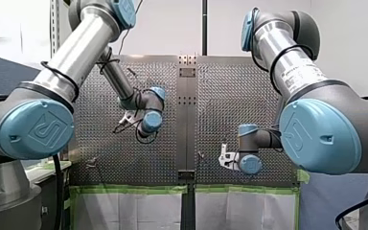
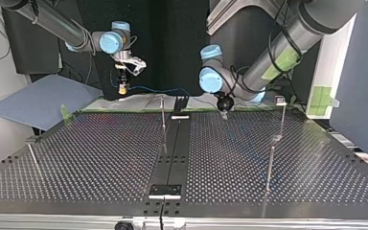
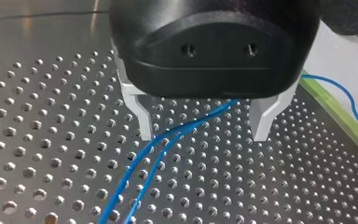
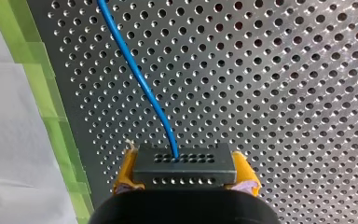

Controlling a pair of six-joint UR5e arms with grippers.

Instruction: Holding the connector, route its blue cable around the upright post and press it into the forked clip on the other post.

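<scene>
My right gripper [image 4: 185, 186] is shut on a dark grey connector [image 4: 185, 168], its yellow pads [image 4: 126, 172] on either side. The blue cable [image 4: 140, 79] runs out of the connector over the perforated plate. In the top view my right gripper [image 2: 123, 85] hangs above the table's far edge, and the cable [image 2: 172, 89] trails toward my left gripper [image 2: 224, 109]. My left gripper [image 3: 205, 123] is open just above the plate, with the cable [image 3: 186, 130] passing loose between its metal fingers [image 3: 144, 119]. A thin upright post [image 2: 163, 117] stands near the middle. A post with a clip on top [image 2: 281, 103] stands at the top view's right.
Another thin post [image 2: 270, 163] stands nearer the camera at the top view's right, and a leaning one [image 2: 32, 155] at its left. A dark central strip [image 2: 172, 153] divides the perforated table [image 2: 100, 158]. Green tape [image 4: 51, 116] edges the plate.
</scene>
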